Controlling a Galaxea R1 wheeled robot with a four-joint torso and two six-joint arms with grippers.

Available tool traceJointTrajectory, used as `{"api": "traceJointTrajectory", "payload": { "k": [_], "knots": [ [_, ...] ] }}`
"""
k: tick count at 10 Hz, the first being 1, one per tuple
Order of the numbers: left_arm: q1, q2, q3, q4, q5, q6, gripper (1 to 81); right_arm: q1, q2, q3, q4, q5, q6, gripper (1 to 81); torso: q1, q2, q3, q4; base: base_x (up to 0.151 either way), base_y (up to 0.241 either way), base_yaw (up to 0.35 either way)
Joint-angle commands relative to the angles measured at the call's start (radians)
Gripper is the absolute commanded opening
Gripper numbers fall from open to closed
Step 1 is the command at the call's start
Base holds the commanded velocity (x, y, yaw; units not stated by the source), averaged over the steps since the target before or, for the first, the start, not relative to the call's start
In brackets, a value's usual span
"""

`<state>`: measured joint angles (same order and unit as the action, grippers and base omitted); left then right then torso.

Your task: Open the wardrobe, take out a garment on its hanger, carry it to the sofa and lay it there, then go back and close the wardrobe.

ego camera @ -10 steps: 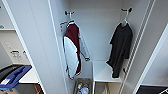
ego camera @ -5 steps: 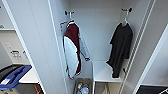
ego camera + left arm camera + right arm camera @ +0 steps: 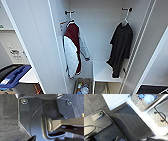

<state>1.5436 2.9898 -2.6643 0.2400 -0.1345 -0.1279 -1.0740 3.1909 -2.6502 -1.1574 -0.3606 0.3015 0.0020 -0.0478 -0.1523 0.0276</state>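
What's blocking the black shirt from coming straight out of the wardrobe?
Nothing visible. The wardrobe doors are open, the black shirt hangs on its hanger at the right, apart from the maroon jacket.

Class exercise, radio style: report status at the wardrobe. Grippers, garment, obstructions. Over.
Grippers: right open; left, state cannot be told. Wardrobe open; black shirt on its hanger, on the right-hand hook. Maroon jacket hangs apart to its left; nothing in front of the shirt.

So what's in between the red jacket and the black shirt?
In the head view, just bare white back wall of the wardrobe separates the maroon jacket from the black shirt. Lower down, a white shelf sits between them.
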Motion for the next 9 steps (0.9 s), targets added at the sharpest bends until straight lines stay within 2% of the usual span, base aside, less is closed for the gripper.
{"api": "traceJointTrajectory", "payload": {
  "k": [1,2,3,5,9],
  "knots": [
    [-0.029,-0.004,0.001,-0.001,0.052,0.007,81.1,0.162,0.038,0.010,-0.097,-0.149,0.001,81.1,0.000,0.000,0.000,0.000,0.000,0.000,0.000],
    [-0.029,-0.004,0.001,-0.001,0.052,0.008,81.1,0.203,0.038,-0.008,-0.100,-0.184,0.013,81.1,0.000,0.000,0.000,0.000,0.000,0.000,0.000],
    [-0.029,-0.004,0.001,0.001,0.052,0.008,81.1,0.242,0.038,-0.060,-0.100,-0.244,0.078,81.1,0.000,0.000,0.000,0.000,0.000,0.000,0.000],
    [-0.029,0.003,0.001,0.009,0.052,0.008,81.1,0.291,0.033,-0.167,-0.133,-0.265,0.270,81.1,0.000,0.000,-0.001,0.000,0.000,0.000,0.000],
    [-0.027,0.020,0.001,0.012,0.052,0.016,81.1,0.253,-0.013,-0.246,-0.163,-0.371,0.514,81.1,0.000,0.001,-0.001,0.000,0.000,0.000,0.000]
  ]
}}
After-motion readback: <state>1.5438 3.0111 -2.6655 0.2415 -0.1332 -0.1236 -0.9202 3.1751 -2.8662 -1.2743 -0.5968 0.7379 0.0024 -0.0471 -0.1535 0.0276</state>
